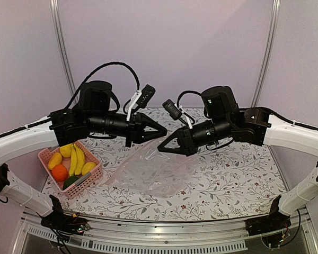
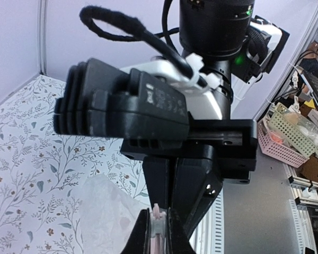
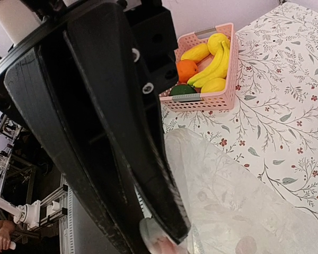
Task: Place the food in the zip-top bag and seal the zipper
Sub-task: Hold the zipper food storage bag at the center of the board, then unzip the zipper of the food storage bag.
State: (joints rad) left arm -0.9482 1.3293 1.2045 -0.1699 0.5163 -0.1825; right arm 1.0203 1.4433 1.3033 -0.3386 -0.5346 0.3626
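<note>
both left gripper (image 1: pixel 164 130), right gripper (image 1: pixel 160 148) pinch clear crinkly zip-top bag (image 1: pixel 148 174) right of pink basket (image 1: pixel 42 154); right wrist view, unlike left, shows food (image 3: pixel 206 58) in basket.

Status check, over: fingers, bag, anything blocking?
Left gripper fingers pinched on edge of large clear crinkly plastic zip-top bag, right gripper likewise. Bag looks empty. Small glossy toy fruits all in pink slatted plastic basket. Nothing in the way.
</note>
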